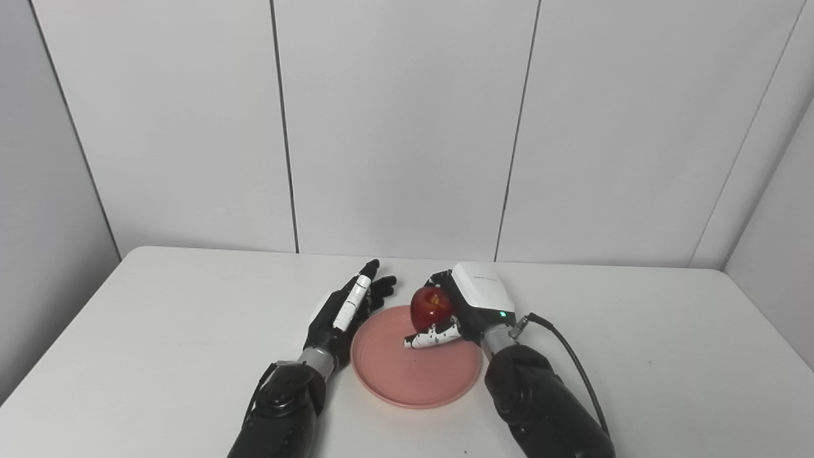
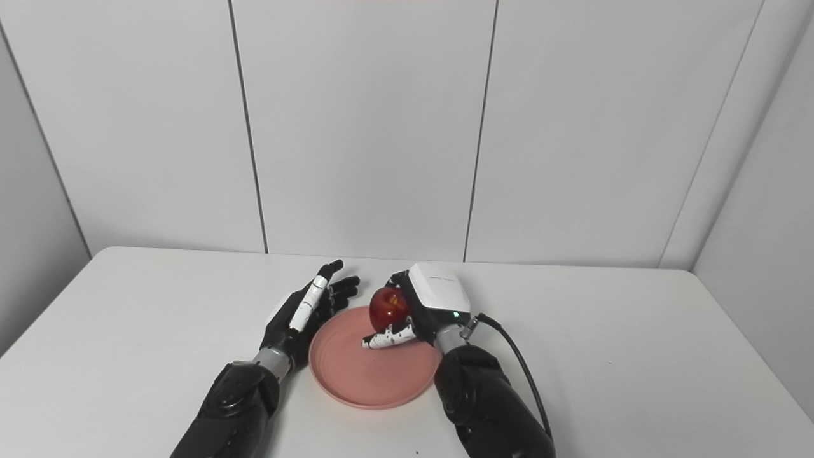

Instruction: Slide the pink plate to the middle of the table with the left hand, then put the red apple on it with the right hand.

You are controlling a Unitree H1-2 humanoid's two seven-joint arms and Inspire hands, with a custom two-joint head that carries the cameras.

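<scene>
The pink plate [image 1: 407, 375] lies on the white table [image 1: 159, 331] near the front middle. My right hand [image 1: 467, 302] is shut on the red apple [image 1: 431, 307] and holds it over the plate's far right part, fingers curled behind it and thumb under it. I cannot tell whether the apple touches the plate. My left hand [image 1: 346, 308] is open, fingers stretched forward, resting beside the plate's left rim. The same scene shows in the right eye view, with the apple [image 2: 388, 305] over the plate [image 2: 369, 372].
A black cable [image 1: 572, 362] runs from my right wrist along the forearm. Grey wall panels [image 1: 407, 127] stand behind the table's far edge. Bare tabletop lies to the left and right of the arms.
</scene>
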